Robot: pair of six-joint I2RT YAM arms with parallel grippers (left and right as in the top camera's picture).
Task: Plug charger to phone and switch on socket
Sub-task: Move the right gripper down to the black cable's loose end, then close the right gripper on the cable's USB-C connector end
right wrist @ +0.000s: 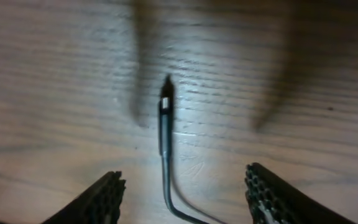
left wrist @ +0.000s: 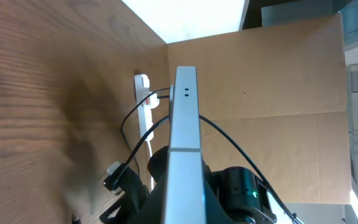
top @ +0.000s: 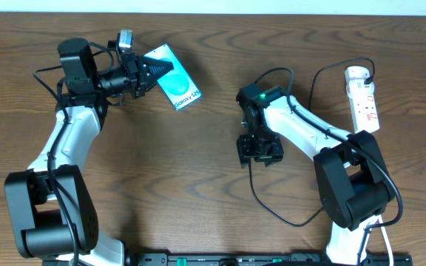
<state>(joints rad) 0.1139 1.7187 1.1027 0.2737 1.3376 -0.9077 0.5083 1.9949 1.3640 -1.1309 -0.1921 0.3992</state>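
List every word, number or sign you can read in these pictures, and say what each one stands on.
"Galaxy S25": on the blue screen of the phone, in the overhead view.
Power strip: red marks only; any print on it is too small to read.
Left wrist and right wrist views: no readable text.
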